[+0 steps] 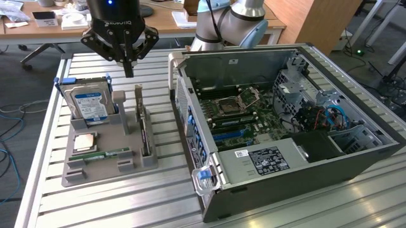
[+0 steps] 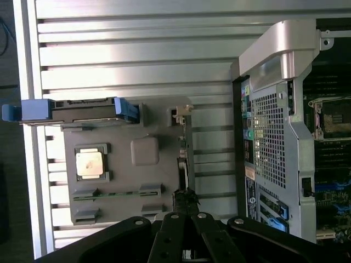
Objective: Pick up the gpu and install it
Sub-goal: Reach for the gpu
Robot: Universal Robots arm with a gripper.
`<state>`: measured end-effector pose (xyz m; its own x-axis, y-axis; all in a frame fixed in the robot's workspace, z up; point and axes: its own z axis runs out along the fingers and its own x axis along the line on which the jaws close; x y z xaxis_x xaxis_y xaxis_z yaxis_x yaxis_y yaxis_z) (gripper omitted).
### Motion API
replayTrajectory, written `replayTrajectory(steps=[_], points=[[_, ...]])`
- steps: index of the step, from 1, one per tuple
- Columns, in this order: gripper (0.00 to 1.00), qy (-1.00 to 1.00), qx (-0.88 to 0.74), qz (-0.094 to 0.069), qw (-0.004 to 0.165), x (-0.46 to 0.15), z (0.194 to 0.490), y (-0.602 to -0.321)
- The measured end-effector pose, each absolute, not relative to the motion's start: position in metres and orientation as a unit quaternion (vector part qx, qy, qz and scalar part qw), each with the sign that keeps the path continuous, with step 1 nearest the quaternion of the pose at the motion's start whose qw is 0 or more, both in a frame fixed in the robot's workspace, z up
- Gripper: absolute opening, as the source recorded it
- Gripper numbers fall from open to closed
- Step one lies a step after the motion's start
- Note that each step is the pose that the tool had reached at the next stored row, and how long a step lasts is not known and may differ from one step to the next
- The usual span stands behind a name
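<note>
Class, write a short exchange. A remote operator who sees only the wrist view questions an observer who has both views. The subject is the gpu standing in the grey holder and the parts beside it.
Operator: I'm looking straight down on the gpu's top edge. Are we touching it?
Observer: No. From the exterior view the gripper hangs above the gpu and clear of it, with its jaws shut and empty.
Operator: What is the blue-ended thing standing in the grey holder? I see it edge-on.
Observer: It's a hard drive, standing upright. Its blue and white label faces the exterior camera.
</note>
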<state>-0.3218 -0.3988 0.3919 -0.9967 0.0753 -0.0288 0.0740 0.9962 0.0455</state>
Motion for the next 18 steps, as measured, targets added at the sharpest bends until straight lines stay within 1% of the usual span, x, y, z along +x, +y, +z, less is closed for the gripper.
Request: replayTrajectory(steps=[18], points=[[0.11,0.999,0.037,0.022,0.015,-0.3293,0.3918,-0.3988]])
